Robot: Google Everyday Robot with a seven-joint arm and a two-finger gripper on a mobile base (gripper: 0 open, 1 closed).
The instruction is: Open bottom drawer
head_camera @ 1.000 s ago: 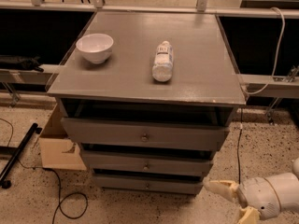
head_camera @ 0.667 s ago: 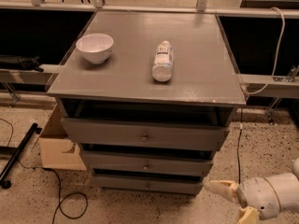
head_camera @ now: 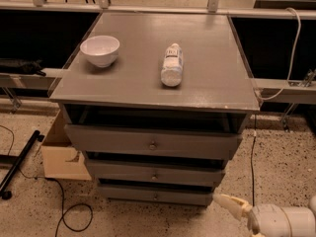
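Three grey painted wooden drawers are stacked in the front of a grey cabinet [head_camera: 237, 132], each with one small round metal knob at its centre. The bottom drawer [head_camera: 123, 191] is the lowest and slimmest, just above the speckled floor [head_camera: 276, 167]; its front sits furthest back of the three, under the middle drawer [head_camera: 118, 170] and the taller top drawer [head_camera: 108, 138]. Its knob [head_camera: 156, 197] is untouched.

The robot's cream-coloured tool [head_camera: 236, 208] is low in the lower right corner, near the floor, beside the bottom drawer's right end and apart from it, pointing left towards the cabinet. The tool is wide open; it holds nothing.

On the cabinet's flat grey worktop [head_camera: 217, 83] a white round bowl [head_camera: 99, 50] stands upright at the left, and a clear plastic bottle [head_camera: 172, 65] lies on its side near the middle, well apart from the bowl. A brown cardboard box [head_camera: 61, 157] stands on the floor against the cabinet's left side.
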